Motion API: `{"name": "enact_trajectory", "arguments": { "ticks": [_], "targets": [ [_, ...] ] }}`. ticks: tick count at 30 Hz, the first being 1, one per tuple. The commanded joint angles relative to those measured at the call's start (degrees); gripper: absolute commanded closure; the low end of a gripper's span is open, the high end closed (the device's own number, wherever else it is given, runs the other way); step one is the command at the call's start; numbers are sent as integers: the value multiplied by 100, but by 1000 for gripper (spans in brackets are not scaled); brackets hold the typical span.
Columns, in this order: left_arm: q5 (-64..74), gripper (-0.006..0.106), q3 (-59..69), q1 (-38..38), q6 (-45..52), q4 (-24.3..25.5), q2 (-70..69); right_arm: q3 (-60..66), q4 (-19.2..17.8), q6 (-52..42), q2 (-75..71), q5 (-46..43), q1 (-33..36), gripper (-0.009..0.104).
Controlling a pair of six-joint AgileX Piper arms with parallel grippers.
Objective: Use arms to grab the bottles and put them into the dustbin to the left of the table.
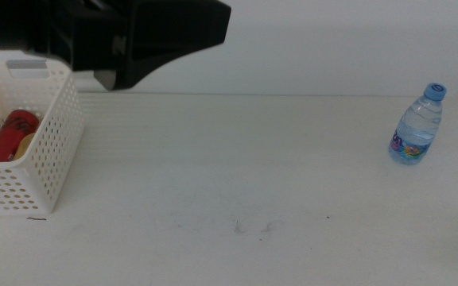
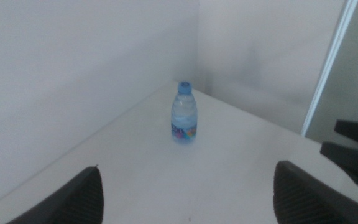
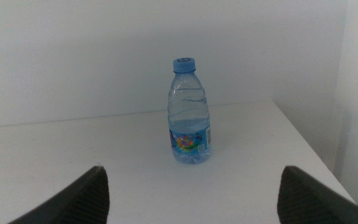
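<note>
One water bottle [image 1: 417,125] stands unobstructed at my table's [image 1: 237,191] far right; left gripper [image 2: 185,193] above the dustbin [image 1: 50,151], right gripper [image 3: 191,193] facing the bottle, both spread wide and empty.

White table [image 1: 237,183], upright water bottle [image 1: 417,125] far right, dustbin [image 1: 50,151] left edge

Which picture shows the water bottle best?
The right wrist view: the water bottle stands big and sharp between the open jaws. The left wrist view shows it small and blurry; the middle view shows it small at the table's far right.
</note>
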Motion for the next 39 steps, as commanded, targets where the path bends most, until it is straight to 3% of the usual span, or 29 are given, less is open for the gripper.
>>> {"name": "enact_trajectory", "arguments": {
  "ticks": [1, 13, 17, 25, 29, 32, 34, 39],
  "targets": [
    [-185, 7, 20, -22, 2, -90, -26, 22, -59, -32, -27, -72, -27, 8],
    [-381, 7, 20, -22, -54, -52, -26, 22, -59, -32, -27, -72, -27, 8],
    [-394, 7, 20, -22, -66, 83, -26, 22, 201, -33, 17, -16, -15, 8],
    [-518, 7, 20, -7, -55, 239, -26, -1648, 261, -33, 1751, -49, -15, 8],
    [-555, 7, 20, -7, -66, 228, -26, -1694, 115, -55, 2696, -126, -15, 8],
    [-573, 7, 20, -7, -53, 228, -26, -1457, -284, 371, 3493, -1112, -15, 8],
    [-573, 7, 20, -7, -52, 228, -26, -1361, -284, 450, 4076, -1881, -15, 8],
    [-586, 7, 20, -7, -41, 228, -26, -1332, -261, -388, 5844, -3774, -15, 8]
  ]
}}
